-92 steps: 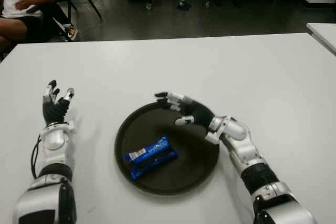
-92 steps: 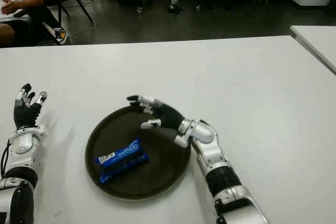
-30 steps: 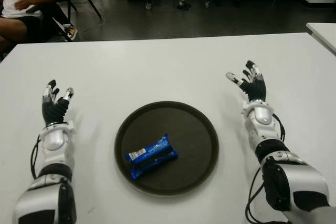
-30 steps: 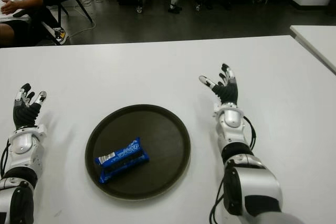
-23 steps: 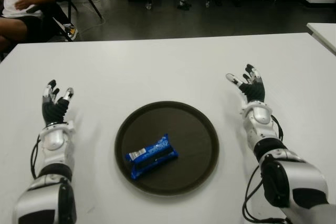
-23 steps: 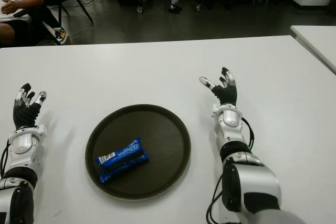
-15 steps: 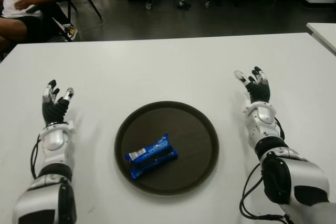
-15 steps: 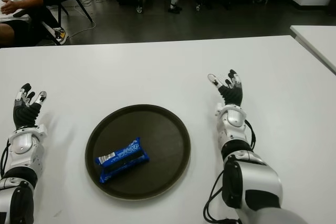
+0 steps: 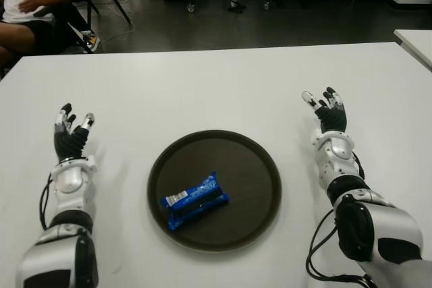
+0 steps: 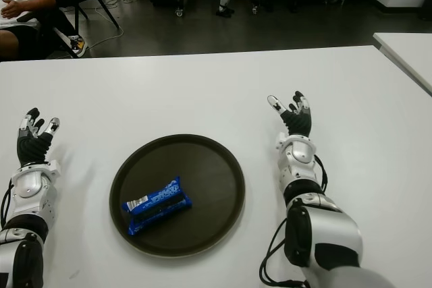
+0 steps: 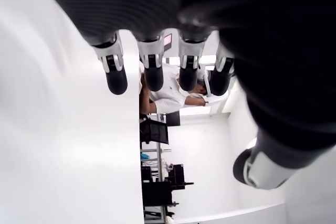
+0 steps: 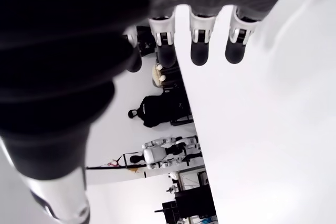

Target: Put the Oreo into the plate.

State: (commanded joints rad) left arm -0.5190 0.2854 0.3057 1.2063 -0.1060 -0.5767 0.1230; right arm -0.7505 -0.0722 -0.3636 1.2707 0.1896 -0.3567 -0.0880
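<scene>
Oreo (image 9: 195,199) lies inside the plate (image 9: 260,166), so placement looks done. Right hand (image 9: 326,114) and left hand (image 9: 71,134) flank it on the surface (image 9: 202,92), fingers spread, empty; nothing seems left.

We see bare counter (image 9: 216,92) all around our right hand (image 9: 327,117), which shows to the right of the plate (image 9: 253,160) with its fingers spread and holding nothing. Toward its inner side, only the plate's low rim stands between it and the Oreo pack (image 9: 194,200) lying inside the plate. Our left hand (image 9: 70,137) shows on the plate's other side, fingers likewise spread and empty, with clear counter between it and the rim. Ahead of both hands the counter runs free to its far edge.
</scene>
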